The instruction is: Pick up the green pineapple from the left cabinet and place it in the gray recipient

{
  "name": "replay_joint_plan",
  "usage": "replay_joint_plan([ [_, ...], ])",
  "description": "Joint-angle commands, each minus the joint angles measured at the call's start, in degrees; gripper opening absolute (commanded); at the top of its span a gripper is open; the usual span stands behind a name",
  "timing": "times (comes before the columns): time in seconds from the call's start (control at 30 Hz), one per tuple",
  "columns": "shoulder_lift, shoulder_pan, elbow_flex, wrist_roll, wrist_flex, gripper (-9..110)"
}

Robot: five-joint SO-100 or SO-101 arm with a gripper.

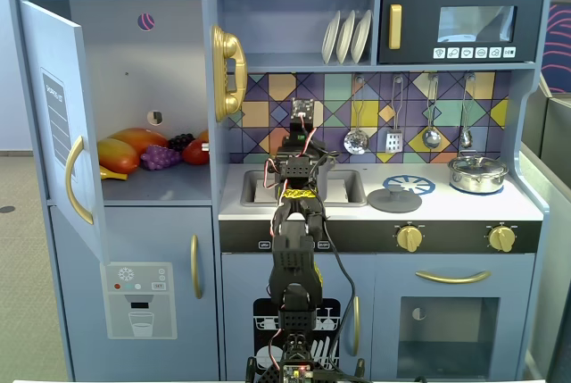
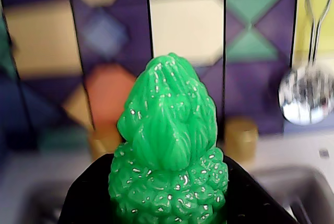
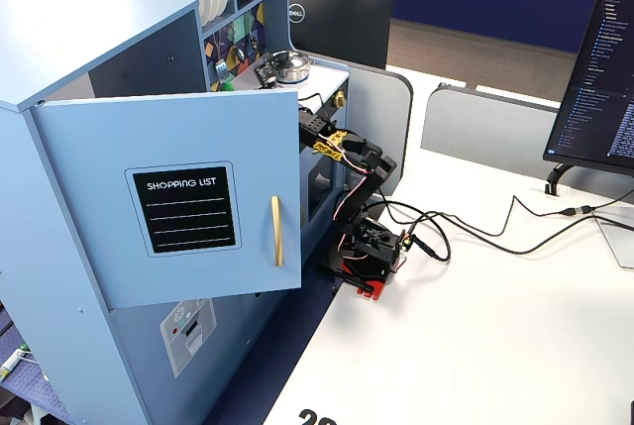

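The green pineapple fills the middle of the wrist view, crown up, held between the black jaws of my gripper, which is shut on its bumpy body. In a fixed view my gripper is raised over the sink, facing the tiled back wall, and the pineapple is hidden behind the arm. The left cabinet stands open, its blue door swung out to the left. The gray recipient shows only in part, behind the arm.
Orange fruits, purple grapes and a red fruit lie in the cabinet. A shiny silver pot and a gray disc sit on the counter. Utensils hang on the wall; a ladle is at the right.
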Motion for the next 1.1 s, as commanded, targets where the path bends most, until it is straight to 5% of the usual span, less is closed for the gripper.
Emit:
replay_joint_plan([
  [0.0,-0.6,1.4,-3.8,-2.5,3.3,4],
  [0.23,-0.6,0.7,-5.0,2.2,2.5,28],
  [0.37,3.3,-0.6,-10.5,1.1,6.8,24],
  [0.53,18.7,-2.1,-10.9,1.2,29.6,20],
  [0.87,48.8,0.5,16.5,2.5,62.1,13],
  [1.07,59.8,-1.3,39.3,1.9,64.1,6],
])
